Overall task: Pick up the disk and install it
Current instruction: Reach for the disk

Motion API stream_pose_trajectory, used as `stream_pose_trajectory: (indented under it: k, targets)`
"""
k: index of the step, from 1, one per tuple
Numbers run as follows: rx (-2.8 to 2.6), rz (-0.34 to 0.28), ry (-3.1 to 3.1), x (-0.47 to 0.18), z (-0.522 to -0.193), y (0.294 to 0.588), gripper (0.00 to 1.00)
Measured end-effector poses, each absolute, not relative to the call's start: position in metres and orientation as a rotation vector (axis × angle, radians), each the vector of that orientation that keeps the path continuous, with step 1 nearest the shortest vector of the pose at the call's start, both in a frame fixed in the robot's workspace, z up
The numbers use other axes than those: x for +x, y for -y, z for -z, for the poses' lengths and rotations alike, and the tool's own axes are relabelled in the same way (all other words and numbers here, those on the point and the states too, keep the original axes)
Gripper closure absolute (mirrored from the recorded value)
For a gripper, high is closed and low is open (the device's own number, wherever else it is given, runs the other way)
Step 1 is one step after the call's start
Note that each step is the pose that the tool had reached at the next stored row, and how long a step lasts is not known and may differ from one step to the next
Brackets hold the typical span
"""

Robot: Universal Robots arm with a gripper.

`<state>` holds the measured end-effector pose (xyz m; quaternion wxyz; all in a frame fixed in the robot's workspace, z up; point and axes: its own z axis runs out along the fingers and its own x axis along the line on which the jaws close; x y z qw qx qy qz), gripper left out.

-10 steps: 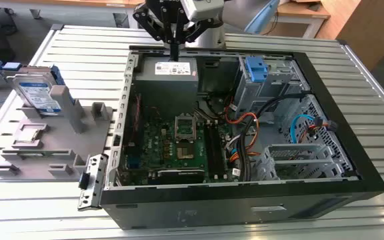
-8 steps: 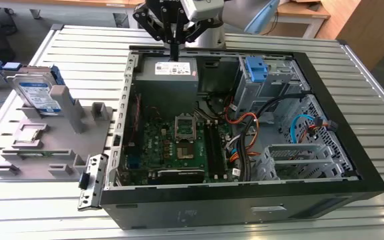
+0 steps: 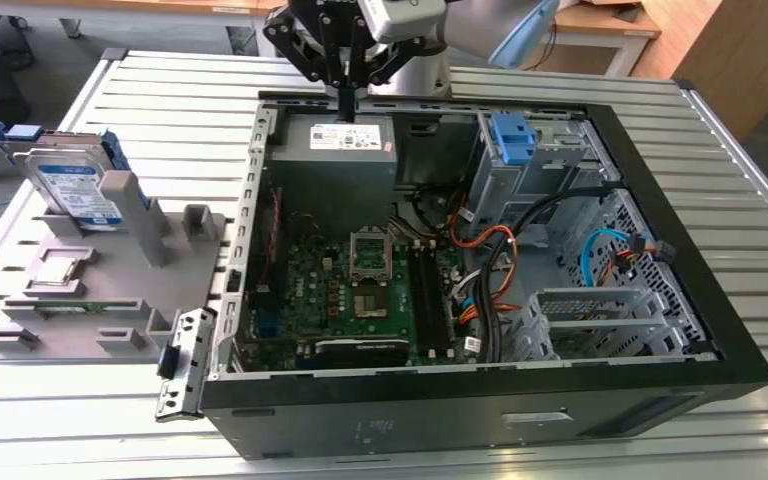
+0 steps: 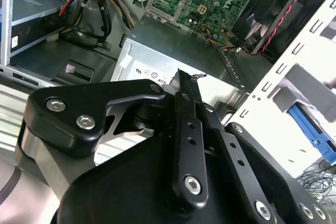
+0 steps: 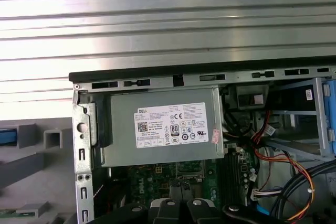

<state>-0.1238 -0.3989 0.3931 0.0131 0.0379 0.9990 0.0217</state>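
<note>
Exterior view shows me the gripper [image 3: 345, 108] at the upper middle of the frame. Its fingers are pressed together with nothing between them, and the tip is just over the power supply [image 3: 335, 160] in the open computer case [image 3: 491, 405]. The disk [image 3: 72, 185] stands on its edge in a grey holder [image 3: 117, 300] at the frame's left, well apart, with the case wall between them. Inside the case lie the motherboard [image 3: 357, 285] and cables [image 3: 491, 250].

A light grey arm tube with pale blue cap [image 3: 504, 25] ends in matte black jaws. These are built of flat metal links [image 4: 84, 114] with rounded ends, pinned by silver hex-socket screws [image 4: 192, 183]. A silvery grey collar [image 4: 37, 156] rings the black base.
</note>
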Motion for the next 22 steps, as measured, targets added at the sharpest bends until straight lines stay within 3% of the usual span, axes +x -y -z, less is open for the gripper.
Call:
stream_pose_trajectory:
  k: [22]
  targets:
    - [0.118,-0.068,-3.113,-0.139,-0.391,0.399,0.89]
